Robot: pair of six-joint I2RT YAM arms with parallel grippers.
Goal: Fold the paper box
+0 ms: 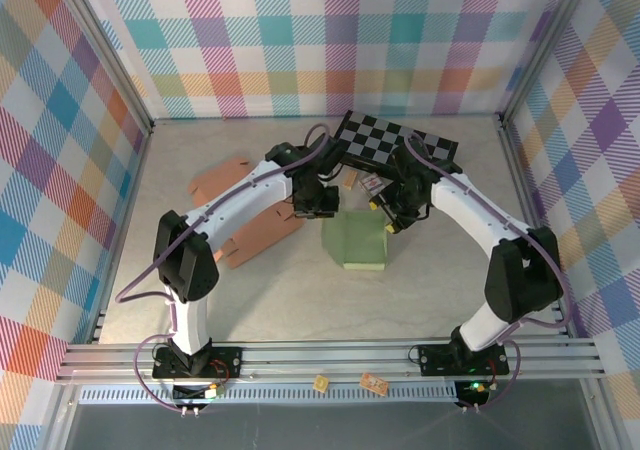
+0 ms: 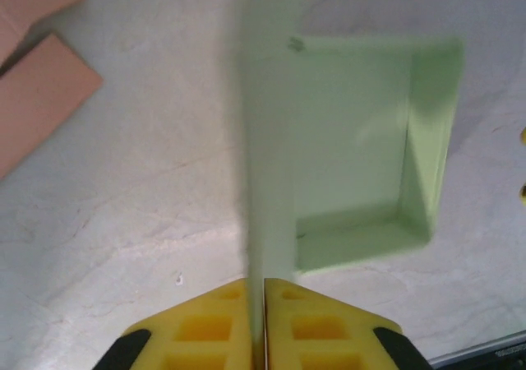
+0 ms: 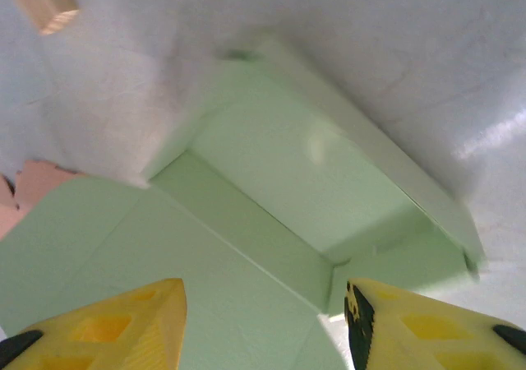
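Note:
The pale green paper box [image 1: 355,242] sits at the middle of the table, its top open. My left gripper [image 1: 322,208] is at its back left corner. In the left wrist view the yellow fingers [image 2: 205,329] are shut on a thin upright green wall of the box [image 2: 362,148], which runs up from between them. My right gripper [image 1: 388,215] hangs over the box's back right corner. In the right wrist view it [image 3: 265,304] stands open, its jaws wide apart above the green panels of the box [image 3: 304,156] and gripping nothing.
Flat brown cardboard blanks [image 1: 225,180] [image 1: 262,235] lie left of the box. A black-and-white checkerboard [image 1: 395,142] lies at the back, with small cards [image 1: 372,183] in front of it. Plaid walls enclose the table on three sides.

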